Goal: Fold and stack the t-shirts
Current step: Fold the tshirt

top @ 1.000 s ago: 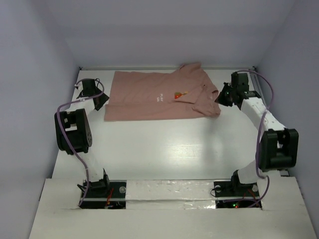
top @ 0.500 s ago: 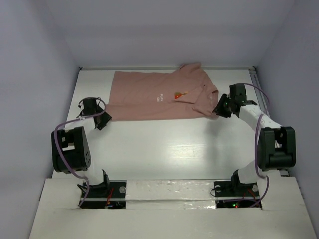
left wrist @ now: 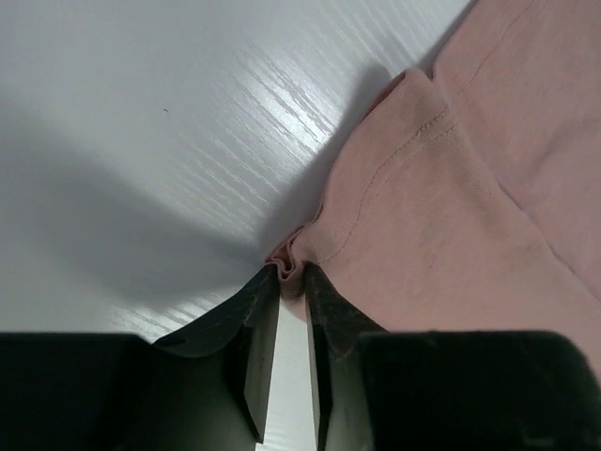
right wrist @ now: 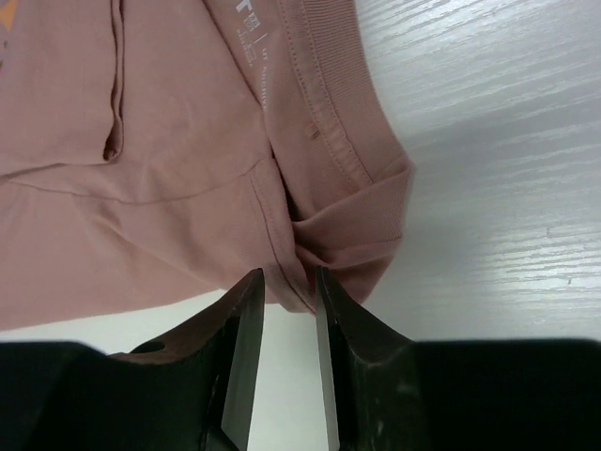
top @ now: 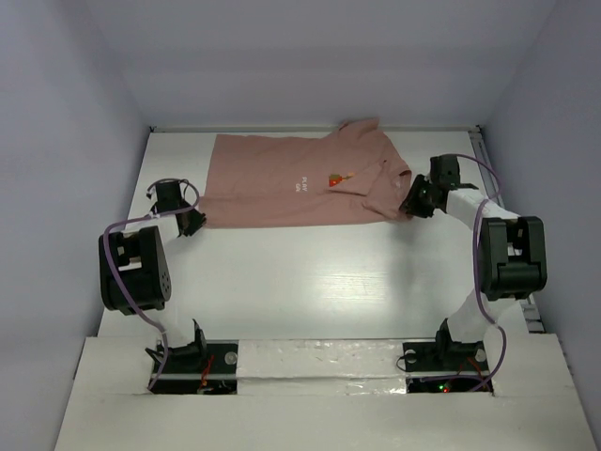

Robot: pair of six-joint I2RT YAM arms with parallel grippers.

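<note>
Top external view: the t-shirt (top: 300, 183) lies lengthwise left-to-right across the frame's upper middle. The left gripper (top: 194, 223) pinches its lower-left corner, and the right gripper (top: 411, 204), jaws parted, straddles the lower-right sleeve fold.

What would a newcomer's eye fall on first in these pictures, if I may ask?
A dusty-pink t-shirt lies spread at the far side of the table. The left gripper pinches its near-left corner, while the right gripper straddles a fold at its near-right corner, jaws apart.
</note>
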